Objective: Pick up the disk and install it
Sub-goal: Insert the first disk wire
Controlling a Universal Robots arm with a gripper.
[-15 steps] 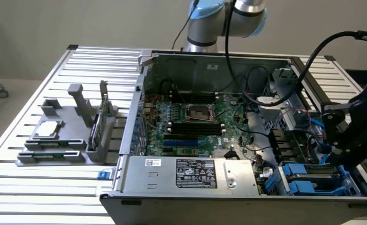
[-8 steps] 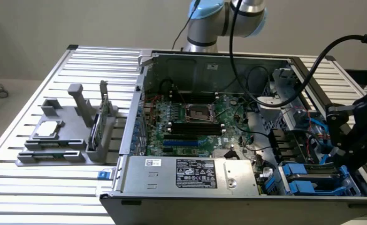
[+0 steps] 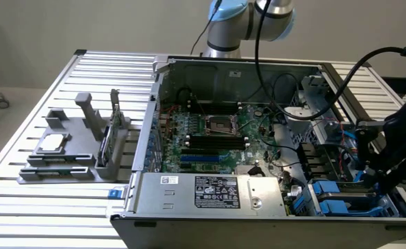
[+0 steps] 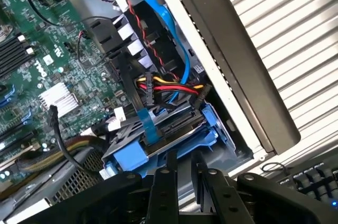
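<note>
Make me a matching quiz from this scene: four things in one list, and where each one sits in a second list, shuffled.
1 disk
2 silver chip
3 motherboard
4 power supply

A on the grey holder outside the case
B along the case wall nearest the exterior camera
C in the drive bay at the case's corner
D flat across the case's middle

Pairs: 1-C, 2-A, 3-D, 4-B

soft, even light falls from above in the exterior view; the slatted counter [image 3: 23, 207] shines pale, with mild glare along its ribs. the open computer case [image 3: 258, 231] is dimmer inside, its walls shading the motherboard [image 3: 210, 135]. in the wrist view the counter's slats glow bright, the small heatsink [image 4: 57, 100] glints, and the pincer [image 4: 182, 161] is a dark, near-black shape with little detail in its shadows.
</note>
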